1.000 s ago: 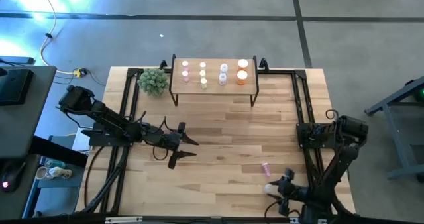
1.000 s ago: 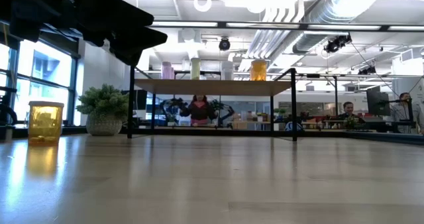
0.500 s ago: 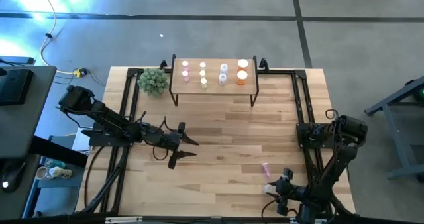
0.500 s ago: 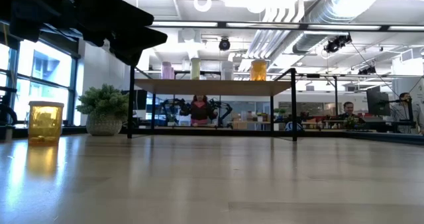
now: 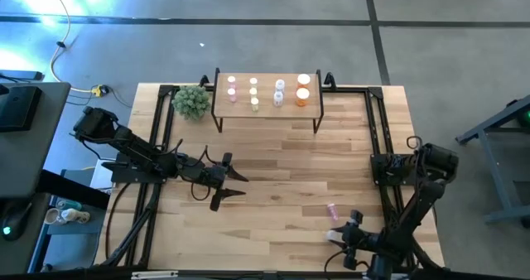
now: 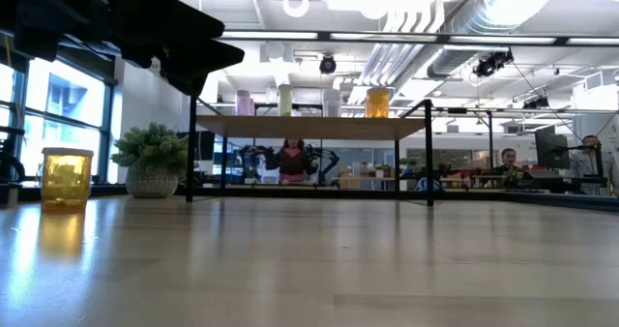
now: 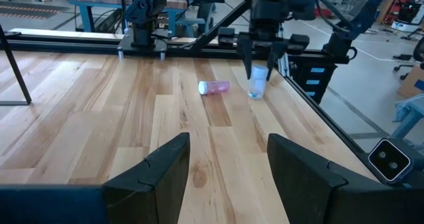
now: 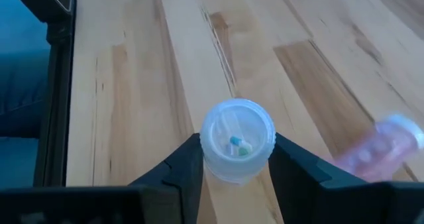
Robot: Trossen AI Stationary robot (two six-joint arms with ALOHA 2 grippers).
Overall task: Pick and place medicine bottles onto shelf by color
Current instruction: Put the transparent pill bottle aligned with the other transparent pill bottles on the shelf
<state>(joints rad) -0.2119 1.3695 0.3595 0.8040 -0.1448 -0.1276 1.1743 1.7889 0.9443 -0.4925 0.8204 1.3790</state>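
No writing is legible. The right hand (image 8: 236,159) pinches an upright clear bottle (image 8: 237,139) at the bench's (image 5: 273,164) near right; a pink bottle (image 7: 214,87) lies on its side nearby. The left hand (image 7: 228,159) hangs spread.

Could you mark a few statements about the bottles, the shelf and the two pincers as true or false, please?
1. The right pincer has a clear bottle between its fingers. True.
2. A pink bottle stands upright on the table. False: it lies on its side, near the clear one.
3. The left pincer holds a bottle. False: it is open and empty, above the table's middle left.
4. Several bottles already stand on the shelf. True.
5. The potted plant sits on top of the shelf. False: it sits on the table beside the shelf.
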